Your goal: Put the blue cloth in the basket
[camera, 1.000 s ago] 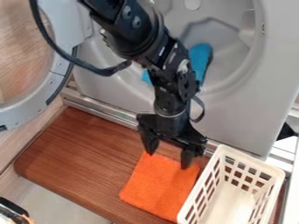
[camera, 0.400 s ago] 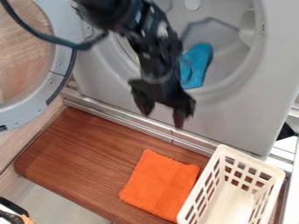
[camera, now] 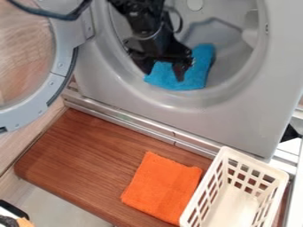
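The blue cloth [camera: 200,71] you were after lay bunched inside the round opening of a grey front-loading machine [camera: 237,122], low down and close to the front lip. Your end effector [camera: 164,75] was at the cloth's left part, its two fingers open and well spread, with blue fabric showing between them. You could not tell from this angle whether either finger touched the cloth. Above it, the black arm [camera: 139,15] came in from the top edge, tilted slightly, and a dark cable [camera: 56,16] curved across the upper left corner. To the left, the machine's round door [camera: 58,82] stood swung open. Below the opening, a metal strip [camera: 139,127] ran at a slant between the machine and the brown wooden table [camera: 83,155]. On that table you had an orange cloth [camera: 163,188] lying flat, near the middle of its front part. Just to the right of it stood the cream basket [camera: 251,160], upright, with square holes in its walls and its open top facing up.
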Controlling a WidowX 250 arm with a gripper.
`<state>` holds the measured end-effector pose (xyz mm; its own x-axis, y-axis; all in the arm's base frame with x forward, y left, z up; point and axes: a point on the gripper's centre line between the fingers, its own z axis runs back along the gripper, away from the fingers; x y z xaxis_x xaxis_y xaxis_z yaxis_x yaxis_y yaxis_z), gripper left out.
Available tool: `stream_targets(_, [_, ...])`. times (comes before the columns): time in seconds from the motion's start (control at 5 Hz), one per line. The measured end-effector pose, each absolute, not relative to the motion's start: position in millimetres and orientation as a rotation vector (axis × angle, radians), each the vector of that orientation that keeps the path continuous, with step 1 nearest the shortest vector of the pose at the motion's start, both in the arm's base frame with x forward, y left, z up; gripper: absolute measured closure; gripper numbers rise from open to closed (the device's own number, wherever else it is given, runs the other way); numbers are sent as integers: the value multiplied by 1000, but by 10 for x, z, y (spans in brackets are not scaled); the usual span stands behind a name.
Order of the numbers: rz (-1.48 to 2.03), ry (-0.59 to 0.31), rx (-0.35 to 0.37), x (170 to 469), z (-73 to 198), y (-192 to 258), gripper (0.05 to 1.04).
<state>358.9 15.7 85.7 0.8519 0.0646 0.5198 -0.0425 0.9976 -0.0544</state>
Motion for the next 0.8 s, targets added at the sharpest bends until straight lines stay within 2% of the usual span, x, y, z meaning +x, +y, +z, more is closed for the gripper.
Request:
stream_targets(0.4, [91,-558,-14,3908,759,226,84])
stream_targets(0.8, [93,-494,2,3997,443,164,98])
